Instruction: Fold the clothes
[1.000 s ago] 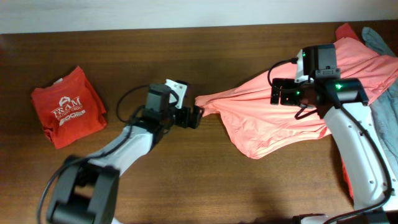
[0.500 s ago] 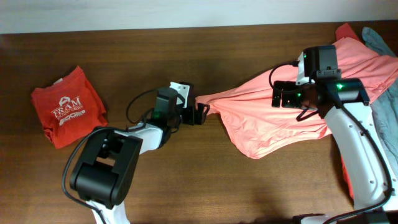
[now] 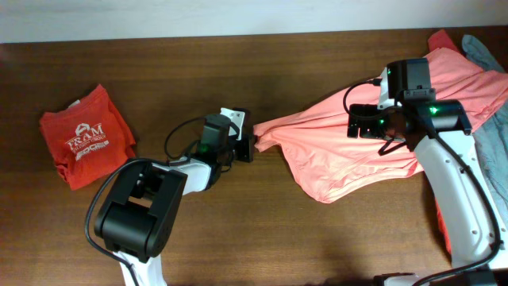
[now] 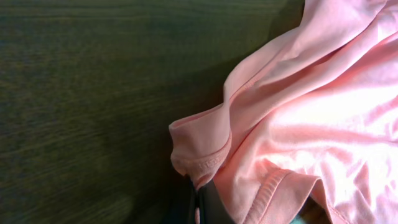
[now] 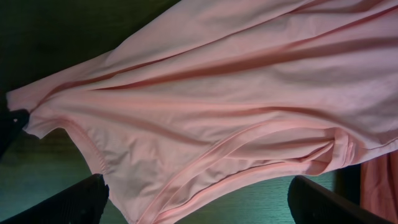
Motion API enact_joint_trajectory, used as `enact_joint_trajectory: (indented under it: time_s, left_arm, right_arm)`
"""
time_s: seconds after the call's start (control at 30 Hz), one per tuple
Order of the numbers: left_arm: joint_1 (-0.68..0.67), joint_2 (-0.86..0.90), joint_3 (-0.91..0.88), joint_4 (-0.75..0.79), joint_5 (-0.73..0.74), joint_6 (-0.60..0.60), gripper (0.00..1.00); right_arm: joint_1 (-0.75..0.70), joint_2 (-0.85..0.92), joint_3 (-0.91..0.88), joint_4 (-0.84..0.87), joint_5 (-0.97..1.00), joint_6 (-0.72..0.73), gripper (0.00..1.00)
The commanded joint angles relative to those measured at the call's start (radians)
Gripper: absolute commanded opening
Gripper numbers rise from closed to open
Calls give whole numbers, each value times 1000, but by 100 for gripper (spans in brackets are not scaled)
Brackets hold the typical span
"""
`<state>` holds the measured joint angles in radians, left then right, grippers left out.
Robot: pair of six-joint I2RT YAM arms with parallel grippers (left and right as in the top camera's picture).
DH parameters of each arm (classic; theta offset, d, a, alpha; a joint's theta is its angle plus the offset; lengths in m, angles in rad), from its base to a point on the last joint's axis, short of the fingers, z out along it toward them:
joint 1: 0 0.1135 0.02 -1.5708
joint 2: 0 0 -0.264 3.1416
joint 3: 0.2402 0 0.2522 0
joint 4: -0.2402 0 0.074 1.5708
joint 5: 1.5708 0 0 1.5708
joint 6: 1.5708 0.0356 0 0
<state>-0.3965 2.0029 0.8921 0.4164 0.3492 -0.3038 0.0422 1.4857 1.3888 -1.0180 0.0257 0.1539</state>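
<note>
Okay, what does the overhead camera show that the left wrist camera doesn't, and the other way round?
Only the overhead shows the folded red shirt with white lettering, the grey-blue garment at the far right edge, and the open right gripper above the pink shirt. Only the left wrist shows the stitched hem up close, running into the left gripper, shut on it. Both show the pink shirt lying on the dark wooden table.

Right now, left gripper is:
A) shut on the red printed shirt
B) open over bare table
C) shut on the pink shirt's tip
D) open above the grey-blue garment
C: the left gripper is closed on the tip of the pink shirt; the red printed shirt lies apart.
</note>
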Motion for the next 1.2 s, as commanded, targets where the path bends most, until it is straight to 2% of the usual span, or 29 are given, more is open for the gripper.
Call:
enact_joint_trajectory:
  time_s: [0.0,0.2,0.33,0.37,0.4,0.43,0.47,0.67,0.8,1.03,1.17]
  left_arm:
    - [38,-21,8,9,14,4,0]
    - [287,-174,18,-66,-43,6,0]
    - [462,-201,49,-79,-53,5,0]
    - [494,-201,63,-93,-53,4,10]
    - [526,-201,80,-121,-53,4,45]
    - [554,-201,100,-154,-48,5,86]
    - [571,-201,116,-185,-34,5,99]
    - [610,-203,222,-502,210,6,99]
    - [576,-212,231,-764,222,62,99]
    - [482,-212,230,-1216,47,164,99]
    - [447,-212,226,-1324,-85,163,99]
  right_arm:
    - [-4,0,5,-3,13,0,97]
    - [-4,0,5,-8,13,0,97]
    - [-4,0,5,-10,13,0,97]
    - [-4,0,5,-11,12,0,97]
    - [-4,0,5,-11,13,0,97]
    - [-4,0,5,-11,12,0,97]
    - [-4,0,5,-11,12,0,97]
    - [-4,0,5,-11,13,0,97]
    - [-4,0,5,-11,12,-4,98]
    - [-4,4,5,-14,13,-19,98]
    - [-4,18,5,-15,13,-19,98]
